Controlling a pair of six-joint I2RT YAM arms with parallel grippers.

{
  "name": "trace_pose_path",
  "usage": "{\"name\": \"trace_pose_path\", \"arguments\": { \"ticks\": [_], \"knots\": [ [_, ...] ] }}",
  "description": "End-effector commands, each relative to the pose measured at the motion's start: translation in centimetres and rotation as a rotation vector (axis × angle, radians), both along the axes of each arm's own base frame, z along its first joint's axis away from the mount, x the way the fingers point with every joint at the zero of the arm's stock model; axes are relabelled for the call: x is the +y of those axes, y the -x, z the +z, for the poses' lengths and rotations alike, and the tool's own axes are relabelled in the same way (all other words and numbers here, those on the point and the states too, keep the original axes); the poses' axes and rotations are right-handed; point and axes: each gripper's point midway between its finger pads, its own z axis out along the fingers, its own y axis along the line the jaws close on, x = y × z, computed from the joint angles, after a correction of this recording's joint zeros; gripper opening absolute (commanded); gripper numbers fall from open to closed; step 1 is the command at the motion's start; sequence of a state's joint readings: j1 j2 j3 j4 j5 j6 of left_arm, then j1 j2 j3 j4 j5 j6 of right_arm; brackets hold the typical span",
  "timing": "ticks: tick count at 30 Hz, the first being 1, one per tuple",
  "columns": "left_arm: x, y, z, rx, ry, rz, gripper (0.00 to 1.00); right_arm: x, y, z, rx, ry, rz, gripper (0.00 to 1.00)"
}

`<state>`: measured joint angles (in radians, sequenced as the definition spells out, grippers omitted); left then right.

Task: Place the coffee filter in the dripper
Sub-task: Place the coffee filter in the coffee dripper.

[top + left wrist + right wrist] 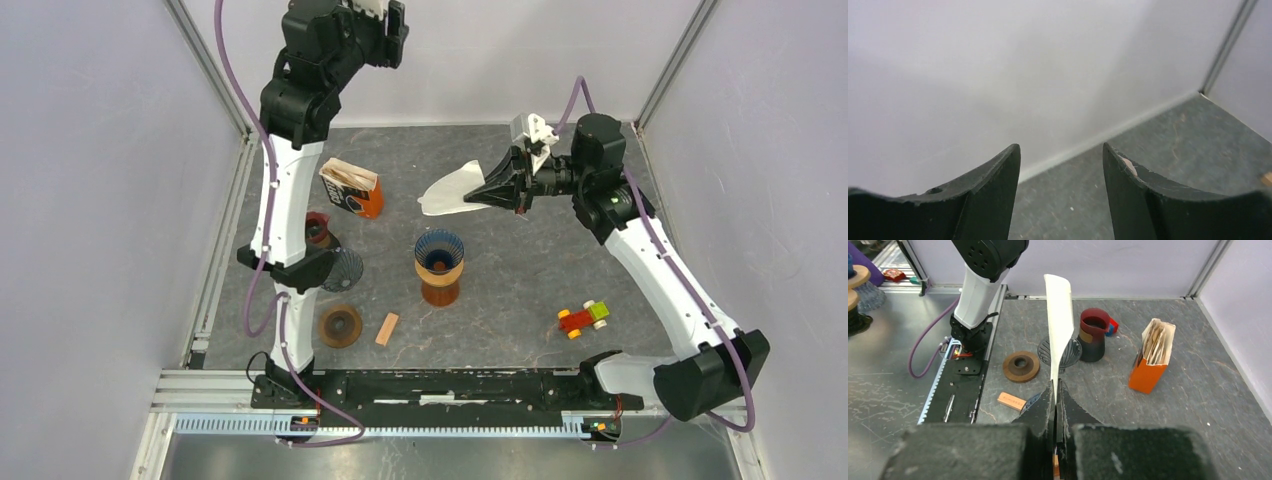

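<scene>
1. Top external view: the right jaws are closed on the filter (452,188) and pinch its right end. The white paper sticks out to the left of them, in the far half of the tabletop (560,250), a little right of centre.
2. The dripper (440,250), a blue ribbed cone, stands upright on a brown stand (439,292) at mid-tabletop. It is nearer than the filter and apart from it, so the filter is not yet in it.
3. Right wrist view: the filter (1059,320) shows edge-on as a thin white strip. It rises from between the shut jaws, slightly bent, above the tabletop (1198,390).
4. The left arm (290,200) is raised high at the far left. In the left wrist view its two dark fingers (998,200) stand well apart, so the left jaws are wide, with only wall and a corner of tabletop showing in the gap.
5. An orange box (352,190) of folded papers stands left of the filter.
6. A dark red mug (318,228) sits partly behind the left arm, with a second dark ribbed cone (347,268) just beside it on the near side.
7. A brown ring (341,325) lies at the near left, and a small wooden block (387,328) lies just to its right.
8. A toy car (583,318) lies at the near right, well apart from the dripper.
</scene>
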<state>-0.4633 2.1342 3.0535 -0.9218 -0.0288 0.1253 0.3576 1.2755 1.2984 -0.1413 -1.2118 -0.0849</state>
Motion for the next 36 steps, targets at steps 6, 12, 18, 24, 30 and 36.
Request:
{"name": "trace_pose_path", "arguments": {
  "ticks": [6,12,18,24,30,36],
  "knots": [
    [3.2,1.6,8.4,-0.259,0.102,0.073,0.68,-1.0,0.1,0.8,-0.095,0.031,-0.081,0.00],
    [4.4,2.7,4.4,-0.095,0.011,0.089,0.68,-1.4,-0.1,0.1,-0.113,0.062,-0.121,0.00],
    [6.0,3.8,-4.8,0.267,-0.091,0.049,0.66,-1.3,-0.1,-0.2,-0.117,0.073,-0.120,0.00],
    [7.0,4.0,-5.4,0.294,-0.107,0.050,0.64,-1.0,-0.3,-0.9,-0.107,0.079,-0.115,0.00],
    [9.0,2.8,-8.1,0.350,-0.216,0.155,0.64,-1.0,-0.3,-1.2,-0.101,0.089,-0.123,0.00],
    [7.8,3.9,-13.5,0.550,-0.241,0.067,0.66,-0.6,-0.6,-1.3,-0.087,0.087,-0.115,0.00]
  ]
}}
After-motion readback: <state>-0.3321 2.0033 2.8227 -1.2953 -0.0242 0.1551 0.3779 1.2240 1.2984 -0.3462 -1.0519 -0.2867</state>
